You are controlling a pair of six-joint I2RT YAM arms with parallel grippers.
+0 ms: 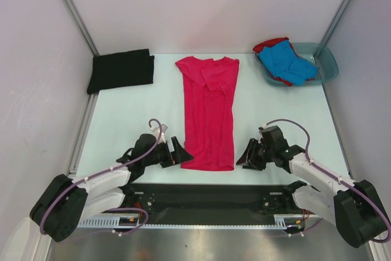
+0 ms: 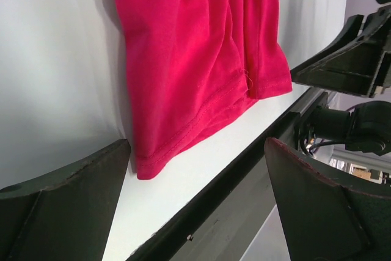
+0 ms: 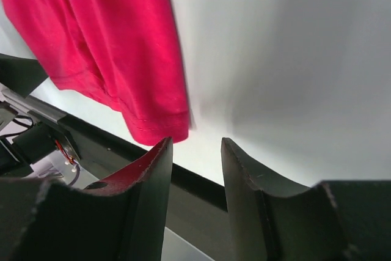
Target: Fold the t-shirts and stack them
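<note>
The magenta-pink t-shirt [image 1: 209, 111] lies on the table, folded lengthwise into a long strip, collar far, hem near. My left gripper [image 1: 181, 153] is open and empty, just left of the hem's near-left corner [image 2: 146, 166]. My right gripper [image 1: 245, 157] is open and empty, just right of the hem's near-right corner [image 3: 162, 128]. The black t-shirt [image 1: 121, 69] lies folded at the far left. The blue t-shirt [image 1: 287, 64] and the red t-shirt [image 1: 269, 45] sit bunched in the basin.
The translucent teal basin [image 1: 328, 65] stands at the far right corner. A dark rail [image 1: 208, 195] runs along the table's near edge between the arm bases. White walls enclose the table on three sides.
</note>
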